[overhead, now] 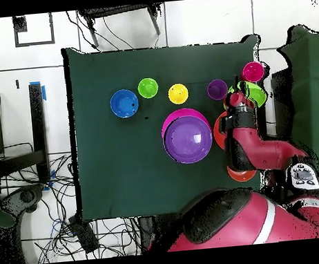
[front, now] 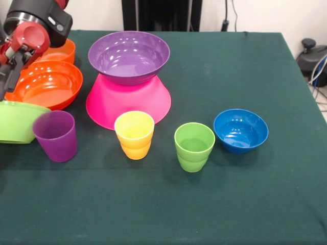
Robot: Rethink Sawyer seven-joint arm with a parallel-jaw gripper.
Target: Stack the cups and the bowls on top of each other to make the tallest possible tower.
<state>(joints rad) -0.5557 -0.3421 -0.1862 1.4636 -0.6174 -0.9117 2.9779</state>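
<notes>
I see a dark green counter (front: 245, 199) filling the front view, with a pale wall and cables along the top and right edges. Overhead, it sits on a white tiled floor (overhead: 201, 23) strewn with cables at lower left.

The red and black arm (front: 30, 30) enters at the upper left of the front view, bent over the large orange bowl (front: 48, 84). Its end effector (overhead: 239, 97) hangs above the lime green bowl (front: 15, 121) at the left edge; I cannot tell how far open it is.

The tower (front: 129, 76) stands upper centre: the purple bowl (front: 129, 56) upright on the inverted pink bowl (front: 127, 102). Below it, a row of purple cup (front: 55, 135), yellow cup (front: 134, 134), green cup (front: 194, 146) and blue bowl (front: 240, 130) runs across the middle. A pink cup (overhead: 252, 71) shows overhead at upper right.
</notes>
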